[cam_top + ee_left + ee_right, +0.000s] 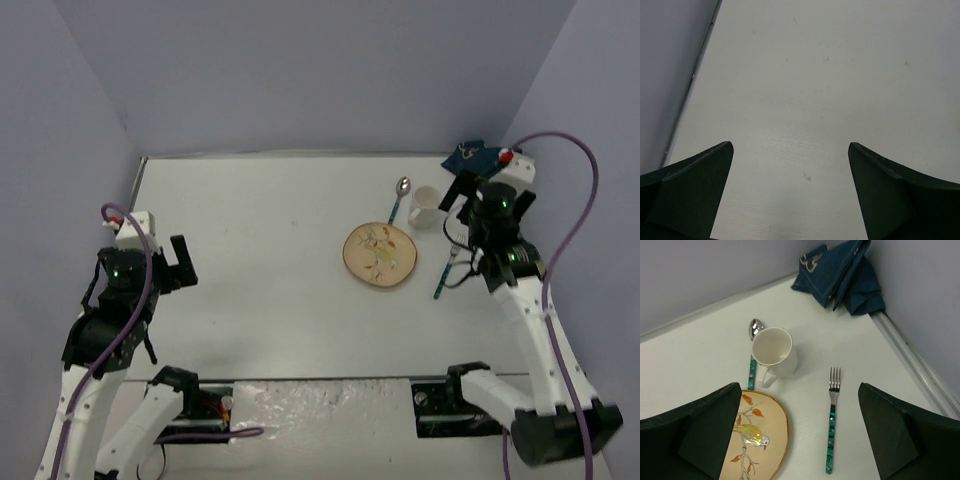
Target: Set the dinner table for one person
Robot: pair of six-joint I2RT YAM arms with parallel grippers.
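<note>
One plate [380,256], one mug [426,207], one spoon [398,198], one fork [831,425] and one crumpled blue cloth [837,270] cluster toward the far right corner of the dinner table [270,260], which spreads beneath both grippers. The left gripper [790,147] hangs over bare tabletop near the left edge, jaws wide and empty. The right gripper [797,387] hovers above the mug and fork, jaws spread too, holding nothing.

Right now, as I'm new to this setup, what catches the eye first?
A tan plate painted with a bird lies right of the table's middle, a white mug just beyond it. A green-handled fork lies to its right, and a crumpled dark blue cloth sits in the far right corner.
</note>
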